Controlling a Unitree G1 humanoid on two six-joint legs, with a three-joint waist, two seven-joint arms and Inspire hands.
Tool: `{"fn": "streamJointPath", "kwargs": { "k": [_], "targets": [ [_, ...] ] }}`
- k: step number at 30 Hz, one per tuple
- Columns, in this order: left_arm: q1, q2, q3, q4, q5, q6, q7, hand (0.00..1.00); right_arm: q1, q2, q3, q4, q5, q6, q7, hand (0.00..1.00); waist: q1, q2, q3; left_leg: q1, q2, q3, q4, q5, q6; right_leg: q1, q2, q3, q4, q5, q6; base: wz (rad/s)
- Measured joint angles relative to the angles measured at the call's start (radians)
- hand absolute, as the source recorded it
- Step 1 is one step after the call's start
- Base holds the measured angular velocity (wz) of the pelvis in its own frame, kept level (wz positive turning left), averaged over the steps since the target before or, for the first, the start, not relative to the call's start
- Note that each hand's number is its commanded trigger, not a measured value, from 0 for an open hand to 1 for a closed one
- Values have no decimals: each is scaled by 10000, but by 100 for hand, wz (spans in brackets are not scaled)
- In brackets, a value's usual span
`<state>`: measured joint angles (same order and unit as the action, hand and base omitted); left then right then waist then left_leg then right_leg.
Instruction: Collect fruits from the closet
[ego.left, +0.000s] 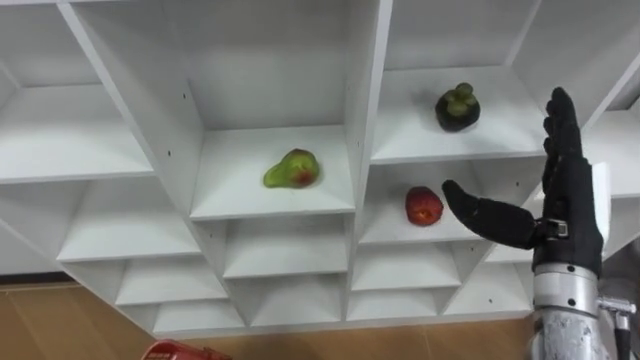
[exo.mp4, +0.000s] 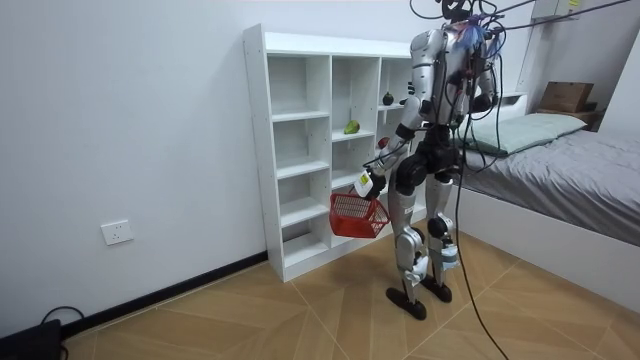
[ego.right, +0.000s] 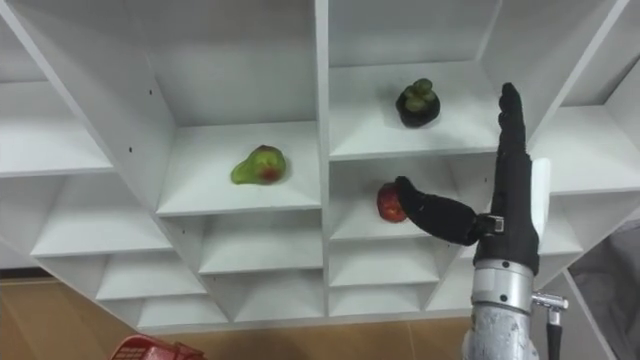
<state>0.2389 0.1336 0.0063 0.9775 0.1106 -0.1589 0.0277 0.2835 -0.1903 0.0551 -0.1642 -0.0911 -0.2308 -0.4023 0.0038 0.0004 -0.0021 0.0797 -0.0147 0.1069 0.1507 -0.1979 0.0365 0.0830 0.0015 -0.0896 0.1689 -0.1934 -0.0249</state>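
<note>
Closest to my camera in the left eye view, the right hand (ego.left: 570, 215) stands upright, fingers straight and thumb spread, holding nothing, in front of the closet (ego.left: 365, 100) cell where a red fruit (ego.left: 424, 205) lies. A dark fruit (ego.left: 457, 108) sits in the cell above, and a green-red fruit (ego.left: 291, 170) in the closet's next column to the left. In the room view, a red basket (exo.mp4: 357, 213) hangs at the left hand (exo.mp4: 368, 183) before the closet's lower shelves; I cannot tell its grip. I judge all three picks are left.

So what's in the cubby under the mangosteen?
A red apple sits below the mangosteen. The open right hand, thumb out, covers the right part of the cubby, so anything there is hidden.
</note>
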Motion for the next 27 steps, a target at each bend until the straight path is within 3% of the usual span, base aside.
{"fn": "streamJointPath", "kwargs": {
  "k": [5, 10, 14, 20, 27],
  "targets": [
    [-41, 28, 33, -3, 115, 10, -44, 100, -980, -169, -8, 4, 54, 0, -6, 0, 64, -98, 46, -1, -15, -35, 23, 7, -11, 27, 2, -88, -12, 7, -12, 2],
    [9, 82, 34, -95, 197, 163, -94, 100, -1388, -538, -12, 29, 80, 3, 28, 0, 215, -254, 43, -9, 3, -84, 37, 8, -13, 61, -17, -115, -54, 11, -17, 3],
    [-23, 153, 117, -140, 186, 439, -93, 100, -1646, -537, -102, 537, 297, 106, 320, 0, 253, -318, 25, -36, 4, -182, 57, 9, -10, 86, -44, -278, -67, 11, -17, 6],
    [-36, 163, 270, -139, 126, 509, -106, 100, -1956, -539, -543, 1000, 661, 252, 469, 0, 272, -362, 37, -130, -2, -347, 137, 11, -13, 146, -54, -484, -160, 17, -25, 10],
    [-43, 128, 332, -241, 133, 732, -182, 100, -2302, -539, -665, 1229, 1246, 472, 567, 0, 295, -554, 61, -129, -1, -358, 142, 16, -22, 145, -53, -491, -170, 21, -31, 1]
  ]
}}
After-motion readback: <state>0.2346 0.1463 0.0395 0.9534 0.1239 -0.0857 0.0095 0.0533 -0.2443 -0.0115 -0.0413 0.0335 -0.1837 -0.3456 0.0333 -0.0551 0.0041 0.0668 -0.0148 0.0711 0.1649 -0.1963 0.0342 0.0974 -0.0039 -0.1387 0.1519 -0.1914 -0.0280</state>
